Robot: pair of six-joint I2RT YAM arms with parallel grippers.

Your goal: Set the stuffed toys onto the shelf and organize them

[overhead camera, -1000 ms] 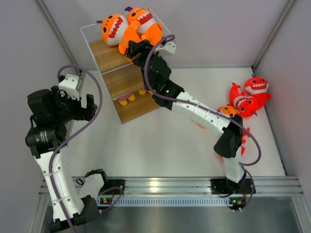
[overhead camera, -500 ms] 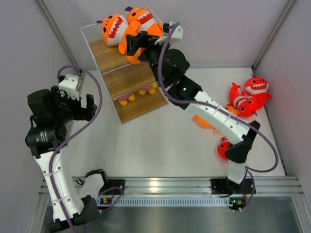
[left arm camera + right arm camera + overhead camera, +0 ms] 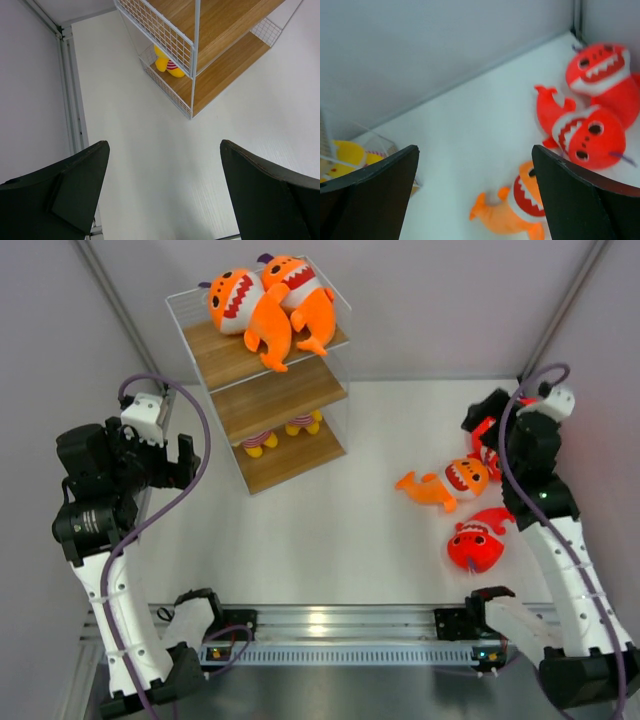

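The shelf (image 3: 215, 350) stands at the back left, with two orange sharks (image 3: 270, 302) lying side by side on its top board. A third orange shark (image 3: 445, 483) lies on the table at the right, and a red shark (image 3: 475, 548) lies nearer. Two more red sharks (image 3: 488, 458) are mostly hidden under my right arm; the right wrist view shows them (image 3: 600, 75) (image 3: 587, 135) beside the orange one (image 3: 520, 210). My right gripper (image 3: 482, 415) (image 3: 475, 150) is open and empty above them. My left gripper (image 3: 185, 458) (image 3: 165, 145) is open and empty, left of the shelf (image 3: 220, 30).
Two small yellow-footed striped figures (image 3: 262, 443) (image 3: 303, 424) sit on the shelf's lower tier; one shows in the left wrist view (image 3: 167, 62). Grey walls close in the left, back and right. A metal rail (image 3: 330, 620) runs along the near edge.
My right arm has pulled away from the shelf's top board and swung back to the right, over the sharks on the table. The second orange shark stays on the top board. The left arm has not moved.
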